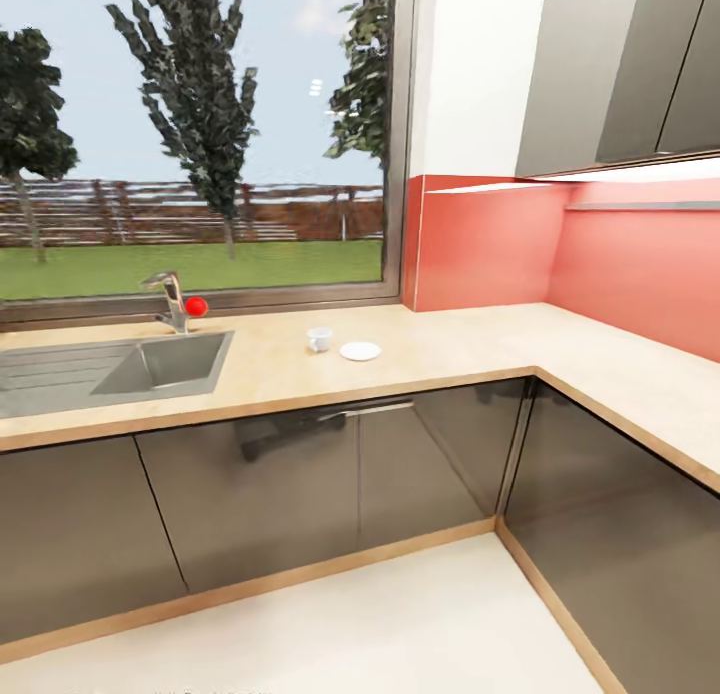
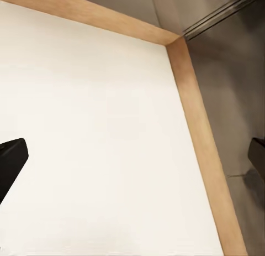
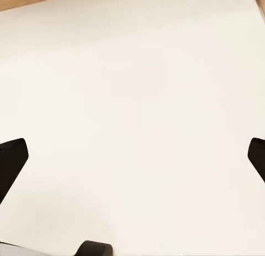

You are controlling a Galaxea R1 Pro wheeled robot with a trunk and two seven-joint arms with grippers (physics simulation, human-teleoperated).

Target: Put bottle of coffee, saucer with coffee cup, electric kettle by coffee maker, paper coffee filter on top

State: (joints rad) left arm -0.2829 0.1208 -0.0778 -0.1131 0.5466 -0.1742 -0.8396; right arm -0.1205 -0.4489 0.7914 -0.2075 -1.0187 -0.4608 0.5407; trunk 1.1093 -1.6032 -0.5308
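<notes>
Hanging wide open and empty over pale floor [image 3: 132,101]: right gripper [image 3: 132,156], likewise left gripper [image 2: 132,156], beside the wooden plinth [image 2: 204,134] of the cabinets. Farther out, on the countertop [image 1: 450,344]: coffee cup [image 1: 319,339] just beside saucer [image 1: 360,351], apart, right of the sink [image 1: 170,364]. Probably in transit (coffee maker, kettle, bottle yet to be found). Next: closing on the counter, raising an arm toward the cup.

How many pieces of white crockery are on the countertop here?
2: a coffee cup right of the sink, and a saucer beside it, apart from the cup. Nothing seems hidden.
</notes>
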